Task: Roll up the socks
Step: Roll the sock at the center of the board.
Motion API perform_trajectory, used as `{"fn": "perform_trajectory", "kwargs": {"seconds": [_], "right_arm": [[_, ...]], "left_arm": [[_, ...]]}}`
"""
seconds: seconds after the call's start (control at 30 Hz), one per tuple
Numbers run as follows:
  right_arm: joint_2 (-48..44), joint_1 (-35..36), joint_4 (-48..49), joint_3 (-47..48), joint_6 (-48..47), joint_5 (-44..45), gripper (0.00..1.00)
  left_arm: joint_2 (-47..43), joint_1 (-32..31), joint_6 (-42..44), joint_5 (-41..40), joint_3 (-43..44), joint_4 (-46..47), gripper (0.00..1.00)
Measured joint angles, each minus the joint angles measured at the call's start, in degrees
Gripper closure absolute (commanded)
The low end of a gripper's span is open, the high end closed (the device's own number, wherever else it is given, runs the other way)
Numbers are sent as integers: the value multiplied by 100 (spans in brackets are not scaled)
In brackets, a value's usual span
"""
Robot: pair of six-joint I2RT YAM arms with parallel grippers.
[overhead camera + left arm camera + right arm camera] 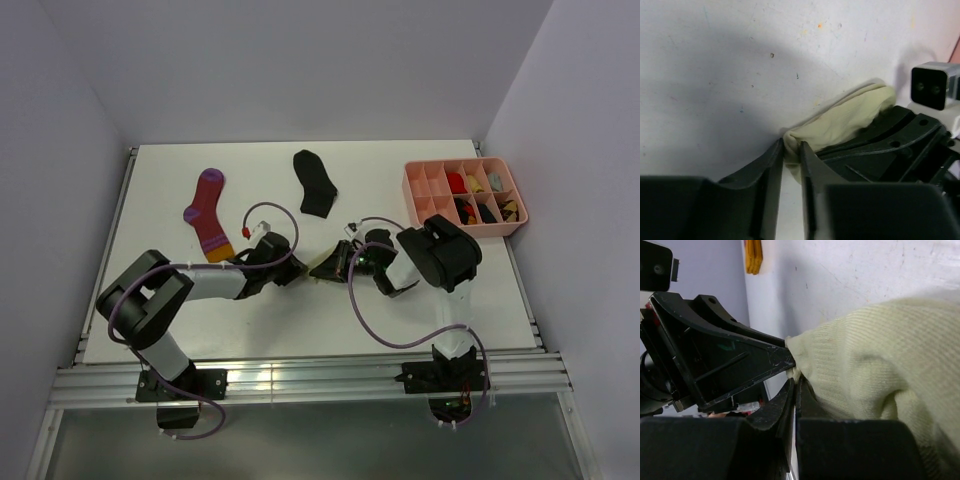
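Note:
A small cream sock [845, 122] lies bunched on the white table between my two grippers. My left gripper [792, 150] has its jaws closed on one end of it, with fabric pinched between the fingertips. From the opposite side, my right gripper [796, 382] is shut on another fold of the cream sock [880, 370]. In the top view the left gripper [303, 272] and right gripper [323, 268] meet tip to tip and hide the sock. The magenta striped sock [208, 213] lies flat at the back left. A black sock [316, 183] lies at the back centre.
A pink compartment tray [409, 190] holding several rolled items stands at the back right. The table's edges run along a metal frame on the left, right and near sides. Both arms' cables loop above the near part of the table.

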Motion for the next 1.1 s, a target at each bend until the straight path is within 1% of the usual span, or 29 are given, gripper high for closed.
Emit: {"fn": "perform_trajectory", "kwargs": {"seconds": [0.07, 0.1, 0.13, 0.17, 0.2, 0.23, 0.3, 0.33, 0.43, 0.53, 0.7, 0.8, 0.9, 1.1], "right_arm": [[-107, 0, -267, 2, -162, 59, 94], [-179, 2, -435, 2, -258, 98, 92], [-234, 2, -542, 2, -332, 120, 91], [-323, 2, -697, 4, -439, 160, 88], [-400, 7, -831, 11, -520, 192, 85], [-507, 17, -1051, 35, -651, 254, 78], [-717, 63, -1451, 90, -914, 372, 71], [-874, 105, -1738, 133, -1073, 474, 63], [-1375, 240, -2507, 260, -1580, 844, 53], [-1891, 409, -3320, 382, -2114, 1357, 52], [-2417, 522, -4190, 496, -2649, 2129, 54], [-2411, 522, -4693, 739, -2922, 2616, 55], [-2310, 522, -4948, 1001, -3097, 2909, 56], [-1652, 522, -5215, 1679, -3501, 3281, 57]], "left_arm": [[33, 0, -11, 11, 2, 7, 84], [61, 0, -15, 24, 2, 22, 90], [81, -2, -15, 35, 11, 37, 94], [96, -2, -7, 44, 20, 55, 100], [105, -2, -4, 52, 22, 63, 100], [111, -7, 2, 52, 31, 68, 100], [144, -11, 17, 52, 66, 70, 100], [160, -11, 31, 52, 90, 61, 100], [170, -13, 125, 17, 168, -55, 100], [166, -17, 262, -118, 258, -219, 100], [144, -17, 501, -382, 369, -455, 100], [111, -17, 621, -472, 376, -533, 100], [92, -17, 737, -485, 376, -560, 100], [7, -24, 975, -518, 376, -688, 100]]}}
